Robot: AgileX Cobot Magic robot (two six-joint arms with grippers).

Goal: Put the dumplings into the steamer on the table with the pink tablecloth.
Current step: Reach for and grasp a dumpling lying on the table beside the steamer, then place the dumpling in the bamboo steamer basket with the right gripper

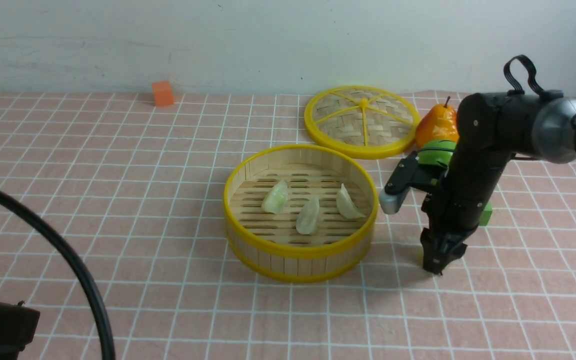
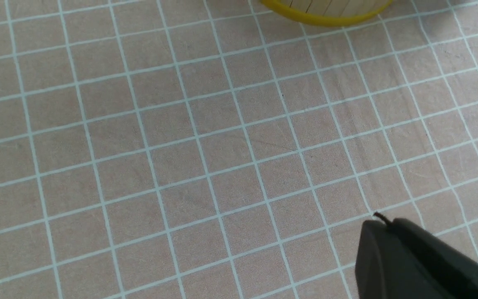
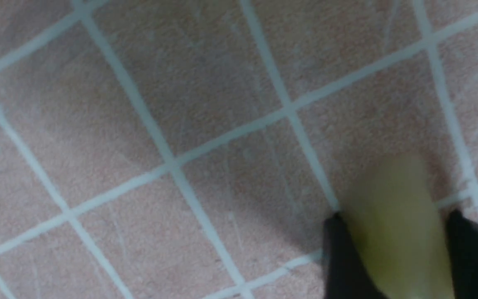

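Starting at the right gripper (image 1: 437, 265): seeing it pointing straight down onto the pink tablecloth (image 1: 118, 210), with fingers (image 3: 340, 257) pinching a fourth dumpling (image 3: 392, 195) from both flanks. Judging the gap as narrow and filled by that pale yellow-green body. Not managing to tell from the blurred wrist view how firm the hold is. Placing this pick at about 4 o'clock of the steamer (image 1: 288, 262), near its wall but apart from it.

Moving outward: counting three dumplings (image 1: 309, 216) lying on the slatted floor inside the steamer, spread from 9 through 6 to 3 o'clock of its centre, none touching another. Spotting the woven lid (image 1: 360, 120) lying flat at 1 o'clock of the steamer, a pear (image 1: 435, 125) at 2 o'clock just beside the lid, something green (image 1: 435, 152) half hidden behind the right arm, and an orange cube (image 1: 163, 93) far off at 11 o'clock by the wall.

Finding the left gripper (image 2: 382, 232) pressed shut on nothing, hanging over bare cloth at 8 o'clock of the steamer, well apart.

Reading the step as grasping the last dumpling, with three already in. Expecting the next move to be calling for a straight lift clearing the yellow rim, a short carry toward 10 o'clock, and a release over free slats, avoiding the other three. Worrying about slipping or squashing, judging by the soft, rounded look.
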